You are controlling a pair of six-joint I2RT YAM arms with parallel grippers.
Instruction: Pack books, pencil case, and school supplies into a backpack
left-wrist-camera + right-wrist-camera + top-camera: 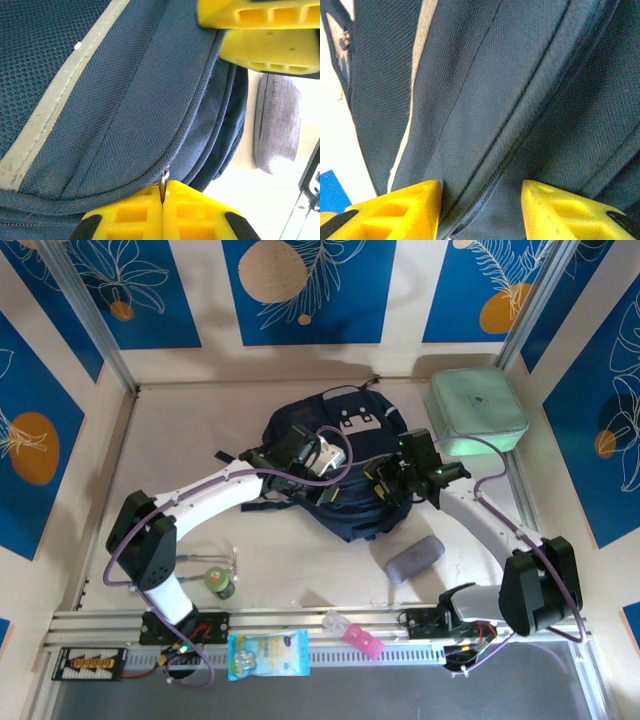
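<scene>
Backpack [340, 475] laid flat at table centre. Left gripper [162, 200] pinched on zipper pull [164, 176] at its 9 o'clock edge. Right gripper [481, 210] spread, fabric straddled at 3 o'clock.

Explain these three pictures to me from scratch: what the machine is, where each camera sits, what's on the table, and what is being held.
The machine is two white robot arms bolted at the table's near edge, each ending in a two-finger gripper with yellow fingers. The overhead picture looks down from above and behind them. The other two come from cameras on the wrists, so each shows its own fingers up close.

In the middle lies a navy backpack. Around it: a mint-green case, a grey pouch, a small green item, a pink item and a blue packet.

The left gripper is shut on what looks like the backpack's zipper pull. The right gripper is open, straddling a zipper seam, holding nothing.
</scene>
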